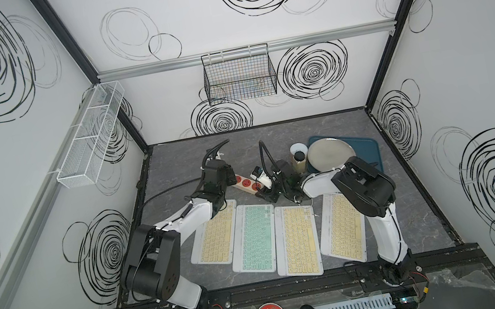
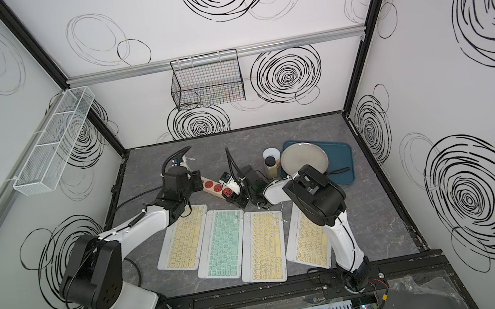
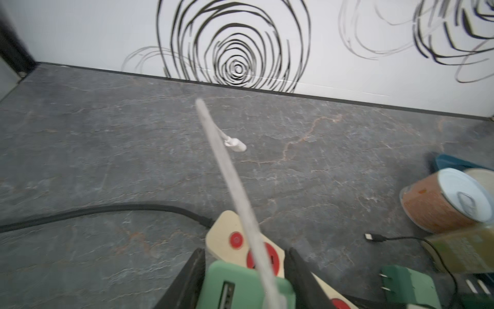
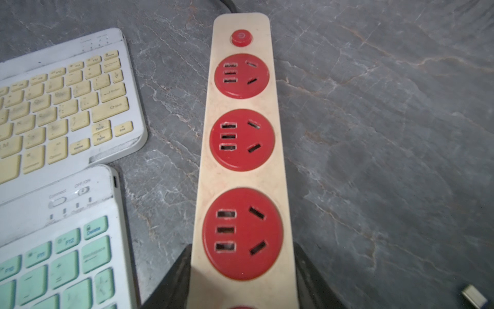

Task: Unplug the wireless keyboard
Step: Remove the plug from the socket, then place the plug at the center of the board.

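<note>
The left gripper (image 3: pixel 244 251) squeezes a green charger block (image 3: pixel 240 283) by the end of the power strip (image 4: pixel 240 107). A white cable (image 3: pixel 230 171) sticks out of the block, and its little plug (image 3: pixel 235 144) hangs loose in the air. The right gripper (image 4: pixel 242 246) pinches the strip from both sides. The green keyboard (image 1: pixel 256 239) and three yellow keyboards (image 1: pixel 299 239) lie side by side on the table (image 1: pixel 405 220), near the strip.

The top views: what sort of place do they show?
Probably a robot test cell, not a home: white wall panels printed with black scribbled spirals, two white-and-black robot arms bolted to a black rail at the front, and four flat keyboards laid in a row on the grey marbled tabletop.
</note>
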You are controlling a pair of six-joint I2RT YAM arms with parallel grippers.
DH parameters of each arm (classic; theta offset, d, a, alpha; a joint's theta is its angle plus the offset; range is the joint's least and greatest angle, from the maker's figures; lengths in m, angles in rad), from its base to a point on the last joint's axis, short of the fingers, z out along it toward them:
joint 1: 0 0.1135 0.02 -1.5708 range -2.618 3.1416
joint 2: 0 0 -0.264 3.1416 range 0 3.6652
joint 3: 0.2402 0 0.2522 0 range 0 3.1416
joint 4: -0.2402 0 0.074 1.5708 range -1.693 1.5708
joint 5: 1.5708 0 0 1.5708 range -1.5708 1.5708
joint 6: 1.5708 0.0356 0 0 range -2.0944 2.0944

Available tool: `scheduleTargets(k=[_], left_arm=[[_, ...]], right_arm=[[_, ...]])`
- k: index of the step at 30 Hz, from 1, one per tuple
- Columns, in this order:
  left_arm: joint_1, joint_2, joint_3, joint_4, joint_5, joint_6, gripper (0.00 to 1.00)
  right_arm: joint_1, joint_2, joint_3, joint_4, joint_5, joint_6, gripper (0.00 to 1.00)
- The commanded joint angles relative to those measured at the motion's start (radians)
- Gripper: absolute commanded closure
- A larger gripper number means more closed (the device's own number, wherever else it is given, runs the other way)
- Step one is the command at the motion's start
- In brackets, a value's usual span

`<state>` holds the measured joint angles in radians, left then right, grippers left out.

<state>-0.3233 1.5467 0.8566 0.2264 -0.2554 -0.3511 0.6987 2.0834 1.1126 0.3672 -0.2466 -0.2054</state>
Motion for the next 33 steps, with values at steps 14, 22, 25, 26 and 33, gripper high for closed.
scheduleTargets(k=[14, 22, 25, 26, 33], left_arm=[[0.123, 0.148, 0.068, -0.196, -0.001, -0.052, 1.00], [0.121, 0.095, -0.069, 0.094, 0.009, -0.081, 1.00], [0.121, 0.066, -0.194, 0.349, 0.015, -0.126, 1.00], [0.120, 0.064, -0.223, 0.414, 0.022, -0.140, 1.00], [0.085, 0.076, -0.355, 0.717, -0.039, -0.235, 1.00]], right_arm=[[-0.007, -0.166, -0.073, -0.085, -0.011, 0.119, 0.17], [-0.008, -0.278, -0.176, 0.023, -0.040, 0.150, 0.14], [-0.011, -0.289, -0.191, 0.046, -0.047, 0.158, 0.14], [-0.012, -0.286, -0.191, 0.047, -0.049, 0.161, 0.14], [-0.019, -0.279, -0.190, 0.051, -0.057, 0.166, 0.13]])
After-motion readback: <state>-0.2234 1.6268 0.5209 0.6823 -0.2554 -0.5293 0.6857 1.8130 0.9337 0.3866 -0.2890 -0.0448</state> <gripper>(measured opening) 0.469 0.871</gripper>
